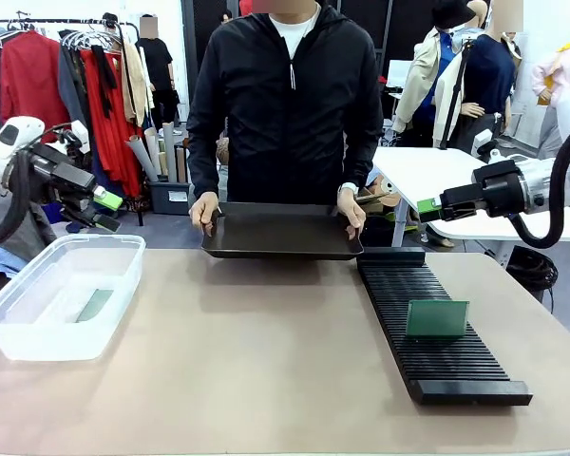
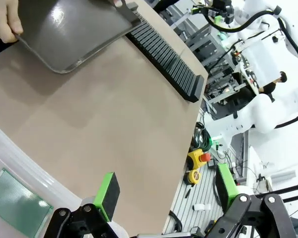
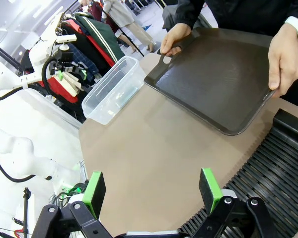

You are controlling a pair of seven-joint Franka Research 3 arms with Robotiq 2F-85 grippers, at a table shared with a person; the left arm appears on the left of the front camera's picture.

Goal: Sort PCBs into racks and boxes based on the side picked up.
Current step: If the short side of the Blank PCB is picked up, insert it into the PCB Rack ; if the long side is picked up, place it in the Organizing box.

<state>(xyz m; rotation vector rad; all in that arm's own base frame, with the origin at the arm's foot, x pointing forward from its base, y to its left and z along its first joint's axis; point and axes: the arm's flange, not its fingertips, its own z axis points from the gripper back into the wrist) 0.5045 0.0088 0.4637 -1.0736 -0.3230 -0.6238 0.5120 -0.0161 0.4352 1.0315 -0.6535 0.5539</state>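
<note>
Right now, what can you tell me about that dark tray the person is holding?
The dark tray is flat, rectangular, with rounded corners and a low raised rim; its surface looks smooth, slightly glossy, and bare. The person holds it at the far edge of the table, one hand on each short side, thumbs over the rim. It hangs roughly level, just left of the far end of the black slotted rack. It does not touch the tabletop.

We see our right gripper [image 3: 152, 191] with jaws wide apart above the table [image 3: 154, 148], 2 hands gripping the dark tray [image 3: 213, 84], the clear box [image 3: 111, 91] beyond, the rack [image 3: 268, 183] alongside.
</note>
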